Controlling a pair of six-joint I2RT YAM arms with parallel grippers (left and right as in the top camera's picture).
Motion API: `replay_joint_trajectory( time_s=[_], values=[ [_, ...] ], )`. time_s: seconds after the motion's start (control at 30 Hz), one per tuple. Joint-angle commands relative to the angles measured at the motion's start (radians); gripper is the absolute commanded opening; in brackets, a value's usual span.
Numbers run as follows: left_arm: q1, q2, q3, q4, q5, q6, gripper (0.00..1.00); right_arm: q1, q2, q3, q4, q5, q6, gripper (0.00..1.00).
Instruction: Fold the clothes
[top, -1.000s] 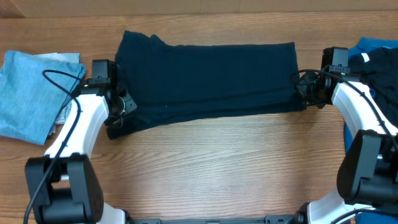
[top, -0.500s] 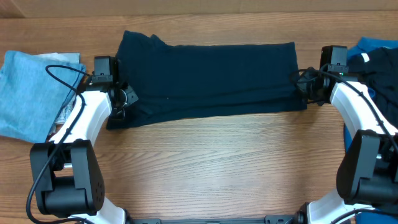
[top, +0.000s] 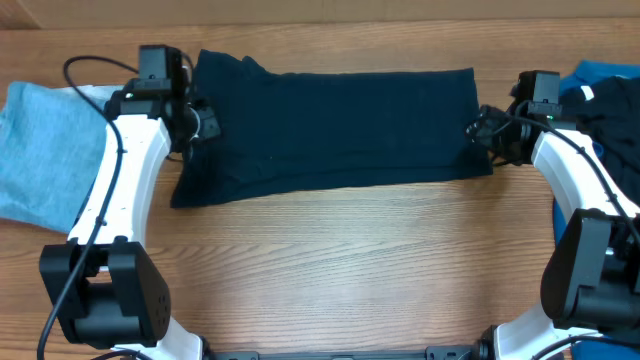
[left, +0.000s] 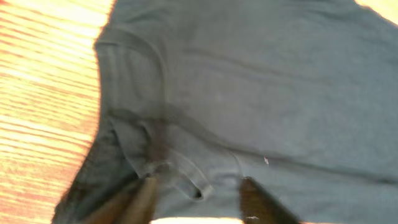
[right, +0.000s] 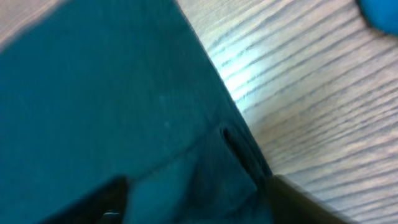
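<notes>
The very dark navy garment (top: 330, 125) lies folded into a long flat band across the upper middle of the overhead frame, its top edge straight and its lower edge sloping down toward the lower left, where a loose corner spreads out on the wood. In the left wrist view, its collar end shows curved seams and a small fold of cloth. The left claw (top: 200, 122) sits at the band's left end, over the fabric. Its fingers (left: 146, 199) stand parted, with cloth lying beneath them and nothing pinched. The right claw (top: 485, 135) sits at the band's right end, at the garment's lower right corner. Its fingers (right: 311, 199) are spread wide over the hem and grip nothing. The wooden surface (top: 340, 260) carries everything. At the far left of the frame a light blue garment (top: 40, 150) lies on a pale grey piece (top: 105, 95), near the left arm. At the upper right edge, a royal blue garment (top: 600, 72) lies partly under another dark garment (top: 620, 125).
</notes>
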Motion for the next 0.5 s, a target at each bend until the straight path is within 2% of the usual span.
replay_joint_trajectory(
  time_s=[0.0, 0.03, 0.23, 0.3, 0.47],
  values=[
    [-0.056, 0.003, 0.029, -0.063, 0.022, 0.065, 0.04, 0.002, 0.001, 0.029, -0.024, -0.063, -0.063, 0.16],
    [-0.068, 0.005, 0.023, -0.081, 0.017, 0.065, 0.04, 0.003, 0.001, 0.029, -0.026, -0.088, -0.063, 0.04],
    [-0.093, 0.011, -0.105, -0.103, 0.021, 0.062, 0.04, 0.034, 0.001, 0.027, -0.12, -0.093, -0.071, 0.04],
    [-0.109, 0.011, -0.151, -0.084, 0.014, 0.105, 0.04, 0.034, 0.001, 0.026, -0.158, -0.093, -0.031, 0.04],
    [-0.119, 0.011, -0.211, -0.05, -0.016, 0.121, 0.04, 0.034, 0.002, -0.015, -0.128, -0.092, -0.031, 0.04]
  ],
)
